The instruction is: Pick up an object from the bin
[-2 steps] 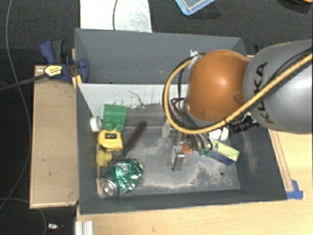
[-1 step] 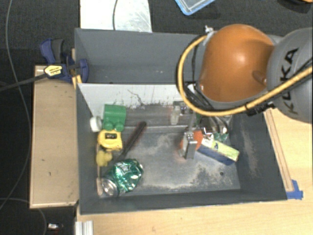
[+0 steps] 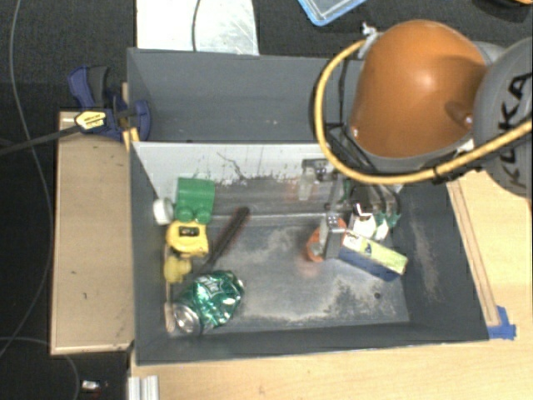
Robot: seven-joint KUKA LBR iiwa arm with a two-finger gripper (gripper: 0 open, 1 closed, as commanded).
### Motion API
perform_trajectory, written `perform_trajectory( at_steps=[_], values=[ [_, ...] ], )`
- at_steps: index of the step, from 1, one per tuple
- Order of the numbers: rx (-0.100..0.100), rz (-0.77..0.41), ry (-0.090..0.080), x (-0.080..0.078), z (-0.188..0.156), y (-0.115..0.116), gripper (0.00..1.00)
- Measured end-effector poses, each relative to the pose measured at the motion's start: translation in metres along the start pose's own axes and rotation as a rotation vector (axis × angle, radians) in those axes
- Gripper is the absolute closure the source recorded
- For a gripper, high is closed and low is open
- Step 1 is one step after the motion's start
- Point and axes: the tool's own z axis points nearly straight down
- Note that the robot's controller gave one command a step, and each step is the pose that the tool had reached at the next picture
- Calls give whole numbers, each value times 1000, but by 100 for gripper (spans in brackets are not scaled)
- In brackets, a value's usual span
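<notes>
The arm comes into the grey metal bin from the right. Its round orange cover hangs over the bin's right rear part, and a yellow-and-black cable loops round that cover. Below the cover the gripper reaches down to the bin floor, a little right of the middle. Its metal tip stands between two things. Just to its left lies a small orange-red thing, low and rounded, which seems to touch the tip, though the view is too poor there to be sure. Just to its right lies a flat blue box with a pale yellow top, set slantwise on the floor. Behind that box, close under the wrist, is a small green-and-white thing, partly hidden. Whether the gripper is apart or together I cannot tell, and nothing can be made out clamped in it.

The other things lie along the left side of the bin, well apart from the gripper. A green block stands near the left wall, with a small white thing touching its left side. Just in front of the block is a yellow tape measure, and in front of that a small yellow piece. A dark stick lies slantwise just right of the tape measure. A crushed green can lies in the front left corner.
</notes>
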Motion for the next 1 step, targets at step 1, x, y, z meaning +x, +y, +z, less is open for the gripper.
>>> perform_trajectory(
  at_steps=[1],
  values=[
    [1,-17,1,-2,-38,9,0]
  ],
)
